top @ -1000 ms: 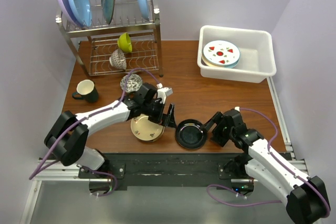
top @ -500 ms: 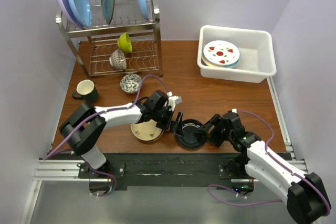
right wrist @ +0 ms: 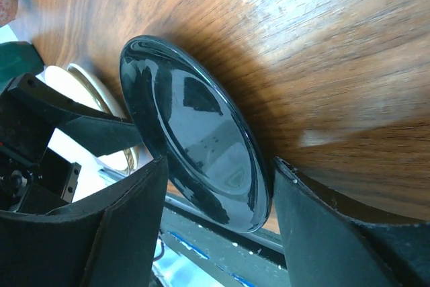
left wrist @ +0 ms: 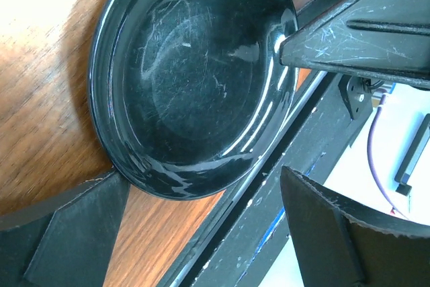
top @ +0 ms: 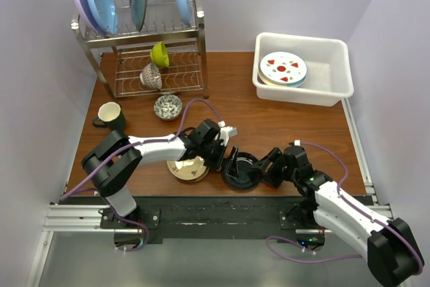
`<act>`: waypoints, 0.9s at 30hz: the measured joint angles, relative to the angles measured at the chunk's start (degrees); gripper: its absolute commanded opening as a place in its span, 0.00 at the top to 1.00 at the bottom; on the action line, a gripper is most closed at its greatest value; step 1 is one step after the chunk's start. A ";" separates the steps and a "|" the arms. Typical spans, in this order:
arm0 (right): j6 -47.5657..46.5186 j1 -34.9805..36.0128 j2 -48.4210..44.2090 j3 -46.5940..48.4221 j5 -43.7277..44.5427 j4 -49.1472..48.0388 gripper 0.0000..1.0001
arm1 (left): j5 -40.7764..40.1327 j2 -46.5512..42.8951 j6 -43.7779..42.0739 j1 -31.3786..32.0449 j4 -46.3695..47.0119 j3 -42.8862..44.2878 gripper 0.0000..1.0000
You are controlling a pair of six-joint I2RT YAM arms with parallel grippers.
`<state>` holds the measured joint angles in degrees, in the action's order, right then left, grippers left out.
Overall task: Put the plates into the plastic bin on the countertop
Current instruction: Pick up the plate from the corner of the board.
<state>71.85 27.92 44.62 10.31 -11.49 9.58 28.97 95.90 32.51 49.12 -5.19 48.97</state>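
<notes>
A glossy black plate [top: 243, 170] lies on the wood countertop [top: 269, 119] close to its front edge. My left gripper [top: 226, 157] is open at the plate's left rim [left wrist: 195, 78], one finger [left wrist: 74, 233] touching that rim. My right gripper [top: 269, 167] is open with the plate's right rim [right wrist: 195, 139] between its fingers [right wrist: 336, 233]. A gold-tan plate [top: 187, 168] lies under my left arm and also shows in the right wrist view [right wrist: 87, 92]. The white plastic bin [top: 332, 55] at the back right holds a stack topped by a white red-spotted plate [top: 283, 68].
A steel wire rack [top: 138, 38] at the back left holds blue and lilac plates, a lime bowl [top: 160, 54] and another bowl. A patterned bowl [top: 167, 106] and a dark mug [top: 109, 115] stand in front of it. A black rail [top: 222, 206] runs along the front edge.
My left gripper has moved right, off the gold-tan plate, to the black plate's left rim. My right gripper has moved only slightly left, and its fingers are still around the right rim.
</notes>
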 measured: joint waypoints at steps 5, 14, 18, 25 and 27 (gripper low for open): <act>0.33 0.31 0.00 -1.09 -0.33 -1.97 0.39 | -0.42 0.09 0.74 0.22 0.20 -0.02 0.03; 1.07 0.92 0.00 -3.56 -0.72 -5.99 0.54 | -0.92 0.52 1.42 0.94 1.49 0.00 0.03; 1.27 1.09 0.04 -4.17 -0.74 -6.95 0.58 | -0.92 0.63 1.42 1.36 1.86 0.07 0.03; 1.25 1.33 0.02 -4.35 -0.42 -6.86 0.73 | -1.09 1.14 1.55 2.82 2.49 0.42 0.04; 1.29 1.33 -0.13 -4.55 -0.24 -6.60 0.79 | -1.18 1.33 1.57 3.04 2.45 0.68 0.04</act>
<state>73.14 29.26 44.49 5.76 -11.73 2.98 27.79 97.23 34.09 52.16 -2.74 49.65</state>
